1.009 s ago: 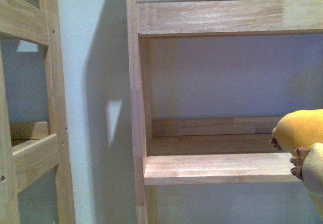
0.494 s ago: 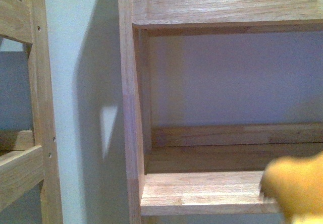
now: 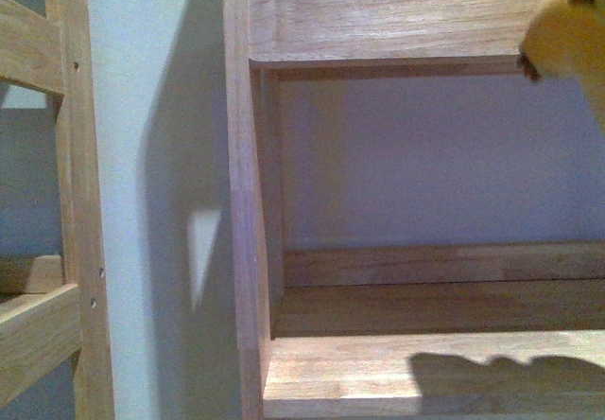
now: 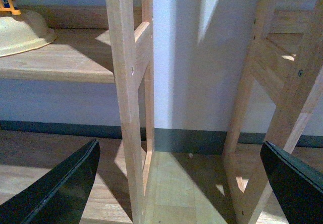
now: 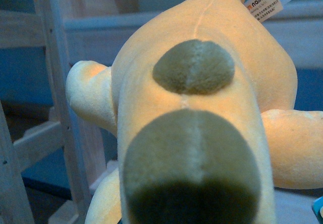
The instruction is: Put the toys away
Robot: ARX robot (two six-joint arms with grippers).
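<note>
One plush toy (image 3: 567, 32) to stash, and it sat in the upper right corner of the front view, up level with the top board (image 3: 378, 23) of the wooden rack, touching nothing that I could see. In my right wrist view the toy (image 5: 202, 108) filled nearly the whole frame, its long body running from the bottom edge up toward the label (image 5: 270, 2) at the top, so pretty much straight out ahead of that wrist. My right jaws were hidden behind all that fluff, so I honestly couldn't tell how they stood. My guess was they had it, since it hung in mid-air.

The open bay lay below and left of the toy in the front view, with its shadow (image 3: 501, 368) on the lower shelf (image 3: 359, 382). So I figured the next move was down and in, and the right arm was clearly the nearer one.

My left gripper (image 4: 179, 181) was spread wide with nothing in it, facing the gap between two rack posts. A cream hat (image 4: 20, 30) sat on a shelf in the upper left of that view.
</note>
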